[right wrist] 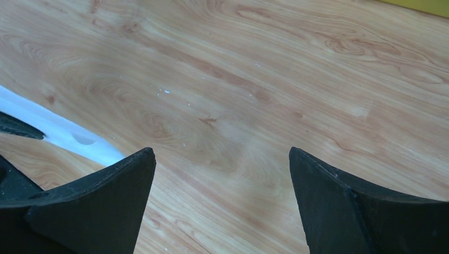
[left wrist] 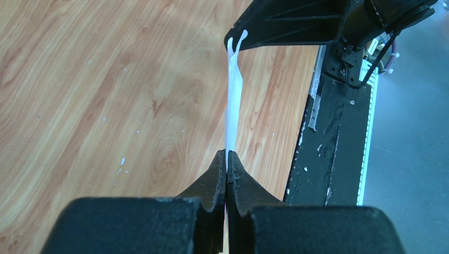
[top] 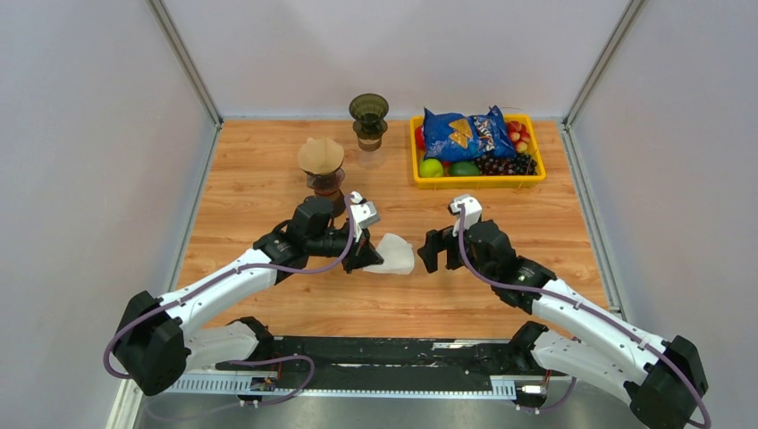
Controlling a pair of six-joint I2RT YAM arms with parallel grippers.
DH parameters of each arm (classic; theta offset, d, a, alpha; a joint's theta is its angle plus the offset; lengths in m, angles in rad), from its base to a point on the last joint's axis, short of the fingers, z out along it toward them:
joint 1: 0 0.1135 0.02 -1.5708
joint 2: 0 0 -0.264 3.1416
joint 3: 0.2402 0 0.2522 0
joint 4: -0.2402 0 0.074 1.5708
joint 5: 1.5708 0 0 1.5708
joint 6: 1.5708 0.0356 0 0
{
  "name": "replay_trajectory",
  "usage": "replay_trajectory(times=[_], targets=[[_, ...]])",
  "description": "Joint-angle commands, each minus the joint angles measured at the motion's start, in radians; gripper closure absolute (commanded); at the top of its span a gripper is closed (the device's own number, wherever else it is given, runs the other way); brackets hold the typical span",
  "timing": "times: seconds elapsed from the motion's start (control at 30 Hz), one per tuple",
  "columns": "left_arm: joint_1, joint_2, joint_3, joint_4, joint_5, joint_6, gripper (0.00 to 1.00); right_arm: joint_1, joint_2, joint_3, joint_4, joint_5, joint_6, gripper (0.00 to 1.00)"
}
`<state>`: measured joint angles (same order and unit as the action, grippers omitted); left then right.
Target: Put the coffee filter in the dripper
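Observation:
My left gripper (top: 368,254) is shut on a white paper coffee filter (top: 393,255), held flat above the middle of the wooden table. In the left wrist view the filter (left wrist: 233,100) runs edge-on out of my closed gripper (left wrist: 226,161). My right gripper (top: 432,251) is open and empty just right of the filter, jaws wide apart (right wrist: 221,159); a strip of the filter (right wrist: 63,132) shows at its left. A dark green dripper (top: 368,118) stands at the back centre. A second dripper (top: 322,167), with a brown filter in it, stands left of it, behind my left gripper.
A yellow tray (top: 477,180) at the back right holds a blue chip bag (top: 465,131) and several fruits. Grey walls close in the table on the left, right and back. A black rail (top: 402,357) runs along the near edge.

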<state>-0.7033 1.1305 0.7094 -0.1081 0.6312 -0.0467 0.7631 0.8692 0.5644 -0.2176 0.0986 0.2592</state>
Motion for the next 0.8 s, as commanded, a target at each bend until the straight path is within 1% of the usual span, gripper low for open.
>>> replay_trajectory(times=[0.0,0.27,0.53,0.77], targets=[[0.004,0.002,0.013,0.033,0.024,-0.002,1.0,0.002,0.016,0.036,0.047,0.057,0.013,0.0],[0.004,0.007,0.018,0.027,0.01,-0.005,1.0,0.002,0.038,0.055,0.047,-0.098,0.0,0.0],[0.004,0.011,0.018,0.027,0.005,-0.007,1.0,0.002,0.028,0.057,0.049,-0.159,0.007,0.0],[0.004,0.017,0.016,0.035,0.036,-0.008,1.0,0.002,0.057,0.054,0.08,-0.199,0.015,0.0]])
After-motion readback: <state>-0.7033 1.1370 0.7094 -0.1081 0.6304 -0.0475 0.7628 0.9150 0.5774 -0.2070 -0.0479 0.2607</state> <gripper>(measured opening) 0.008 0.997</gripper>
